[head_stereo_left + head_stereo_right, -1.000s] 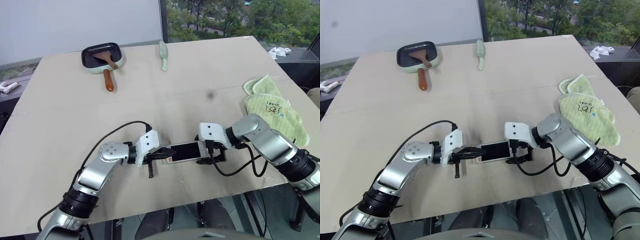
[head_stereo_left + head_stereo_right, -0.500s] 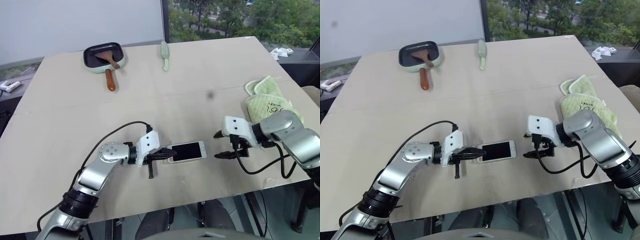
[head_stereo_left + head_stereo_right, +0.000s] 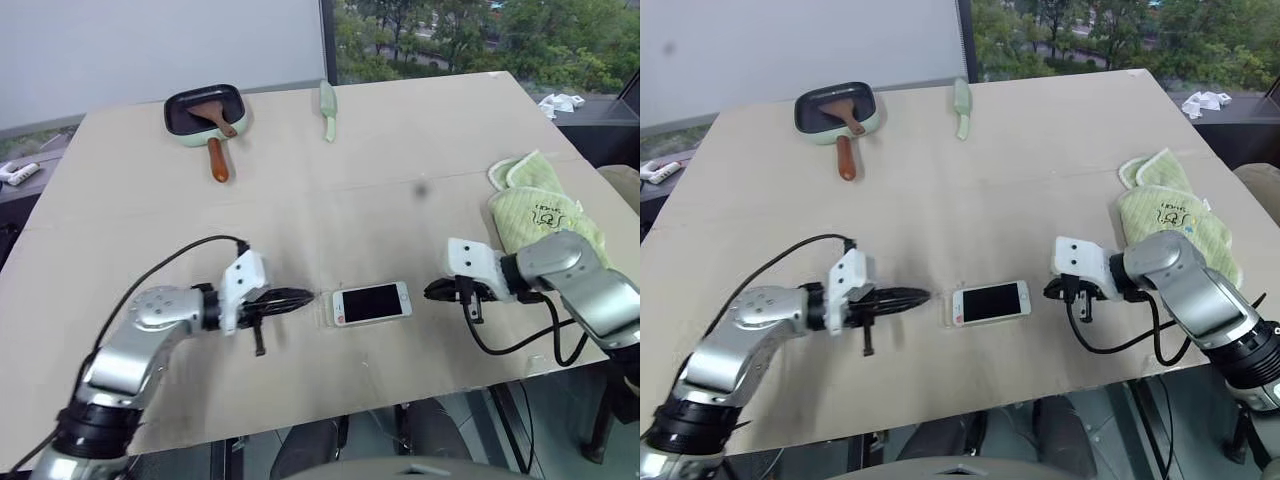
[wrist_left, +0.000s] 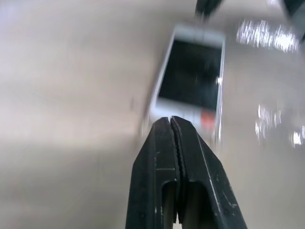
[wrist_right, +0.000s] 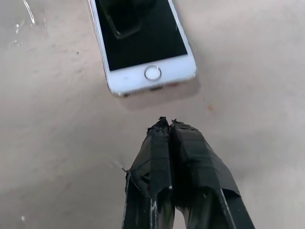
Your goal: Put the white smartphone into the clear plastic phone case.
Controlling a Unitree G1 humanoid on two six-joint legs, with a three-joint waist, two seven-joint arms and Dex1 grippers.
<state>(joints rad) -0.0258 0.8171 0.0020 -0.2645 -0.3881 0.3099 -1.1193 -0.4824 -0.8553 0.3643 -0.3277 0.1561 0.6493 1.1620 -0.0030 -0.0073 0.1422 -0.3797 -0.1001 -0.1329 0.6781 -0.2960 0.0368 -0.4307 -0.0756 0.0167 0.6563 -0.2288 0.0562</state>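
**Inspector:** Where does the white smartphone [image 3: 371,302] lie?

**Assessor:** Flat on the worktop [image 3: 330,200], screen up, between the two sets of fingers and apart from both. The left gripper [image 3: 300,297] points at one short end with its fingers pressed together, holding nothing. The right gripper [image 3: 432,291] points at the home-button end, fingers likewise closed and empty.

**Inspector:** And the clear plastic phone case [image 3: 947,309]?

**Assessor:** A faint transparent edge shows just off the phone's end nearest the left fingers. I cannot tell whether the phone is seated.

**Inspector:** Handling?

**Assessor:** In my judgement the phone is rigid, light, with slippery glass; take it across the long edges. The case looks thin and flexible, so press at the corners.
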